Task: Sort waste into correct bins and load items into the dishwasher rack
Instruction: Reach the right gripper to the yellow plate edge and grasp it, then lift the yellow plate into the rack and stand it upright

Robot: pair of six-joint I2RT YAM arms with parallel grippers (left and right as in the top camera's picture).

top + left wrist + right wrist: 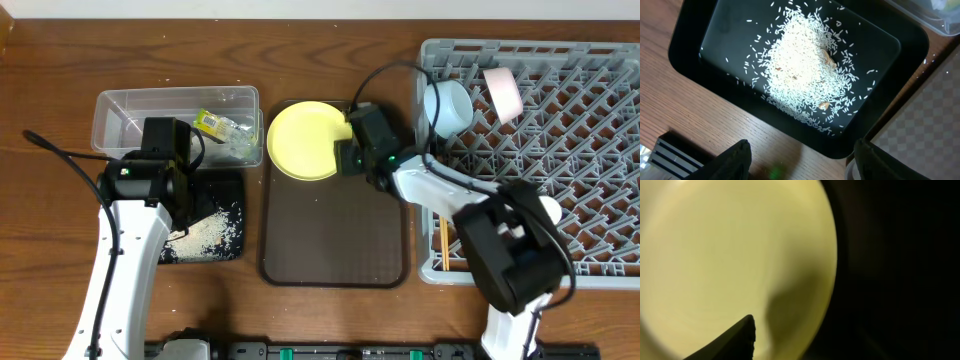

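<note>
The round yellow plate point(305, 140) lies at the back left of the brown serving tray point(335, 235). My right gripper point(347, 155) is open at the plate's right rim. In the right wrist view one finger lies over the plate point(730, 250) and the gripper point(802, 330) straddles its edge. My left gripper point(172, 200) is open and empty over the black tray point(230, 185), which holds loose rice point(805, 65). The wrapper point(225, 130) lies in the clear tub point(120, 105). The grey rack point(590, 150) holds the light blue bowl point(445, 105), a small white cup point(503, 90) and the chopsticks point(443, 240).
My right arm crosses the rack's front left and partly hides a white round item point(548, 210). In the left wrist view my left gripper point(802, 150) is over bare wood at the black tray's corner point(840, 150), with a pale rim point(854, 169) beside one finger.
</note>
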